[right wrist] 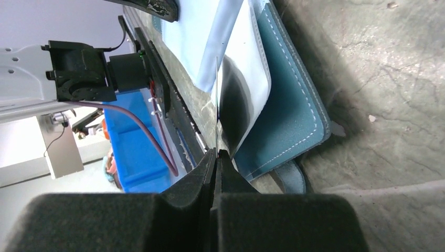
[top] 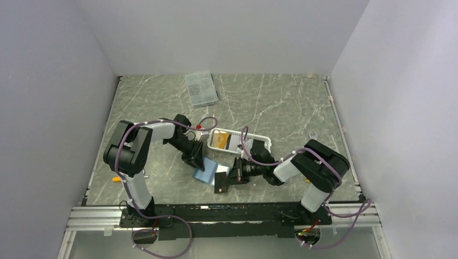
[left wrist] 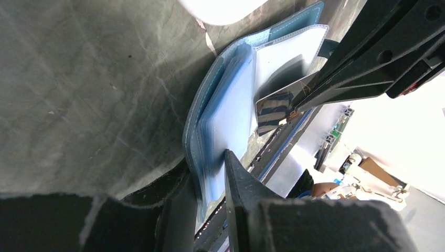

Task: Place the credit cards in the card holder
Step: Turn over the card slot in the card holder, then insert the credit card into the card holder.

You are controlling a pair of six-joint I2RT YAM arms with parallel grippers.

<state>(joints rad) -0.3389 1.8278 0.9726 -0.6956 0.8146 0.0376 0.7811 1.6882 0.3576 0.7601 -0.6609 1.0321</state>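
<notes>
Right gripper (right wrist: 216,155): fingers clenched on the striped card (left wrist: 275,107), seen edge-on from its own wrist, lying against a pale inner leaf. We cannot tell whether its edge has entered a pocket.

Left gripper (left wrist: 210,173): grasping the open card holder (left wrist: 225,115) by its blue inner leaves. The holder lies near the middle of the tabletop's near edge.

Step in hand, as we judge it: slide the card into a slot. We would keep it flat to the leaf and lead with one corner, while the left arm holds firm so the holder cannot skate.

Surroundings: white basket (top: 262,140) just beyond the holder, with a yellow-gold card (top: 220,140) inside. The two grippers crowd each other. Clear compartment box (top: 201,88) lies well apart, by the far edge.
</notes>
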